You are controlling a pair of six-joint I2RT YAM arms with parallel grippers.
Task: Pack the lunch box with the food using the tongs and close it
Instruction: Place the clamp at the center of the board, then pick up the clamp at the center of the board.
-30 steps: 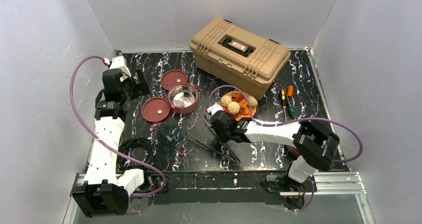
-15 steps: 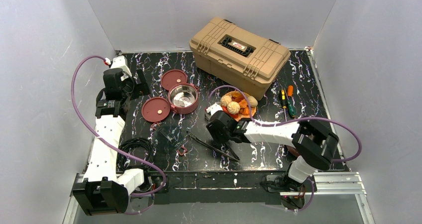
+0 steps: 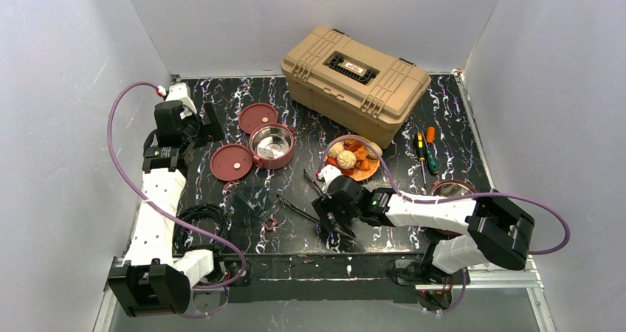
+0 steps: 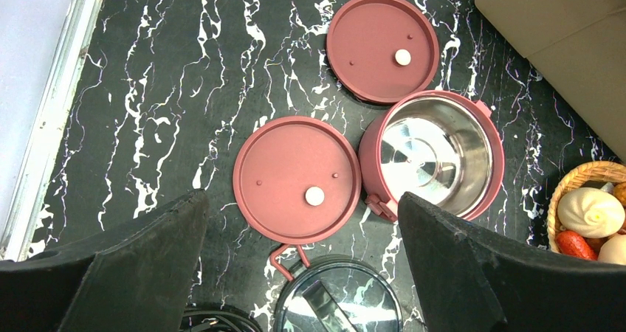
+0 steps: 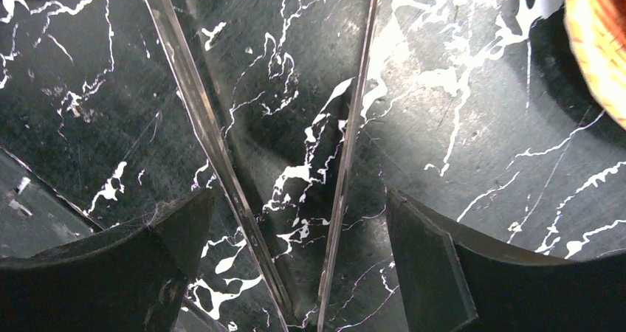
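Observation:
The lunch box lies apart on the black marble table: an open steel-lined maroon bowl (image 3: pixel 272 144) (image 4: pixel 432 155) and two flat maroon lids (image 3: pixel 258 116) (image 3: pixel 231 162) (image 4: pixel 382 48) (image 4: pixel 297 178). Another maroon bowl (image 3: pixel 447 187) shows behind my right arm. The food (image 3: pixel 353 157) (image 4: pixel 590 210), buns and orange-red chunks, sits on a woven orange plate. The tongs (image 3: pixel 295 206) (image 5: pixel 210 136) lie flat. My right gripper (image 3: pixel 330 218) (image 5: pixel 295 236) is open low over them, straddling both slim arms near their joint without touching. My left gripper (image 3: pixel 205 128) (image 4: pixel 301 199) hangs open above the nearer lid.
A tan toolbox (image 3: pixel 354 77) stands at the back. Two screwdrivers (image 3: pixel 425 149) lie to the right of the plate. A black cable coil (image 3: pixel 199 218) and a round glassy piece with a metal strip (image 3: pixel 253 198) (image 4: pixel 339 302) are at the near left.
My right gripper has gone from shut to open and slid toward the near edge along the tongs. The right arm swung out, uncovering the second bowl. The left arm stayed still.

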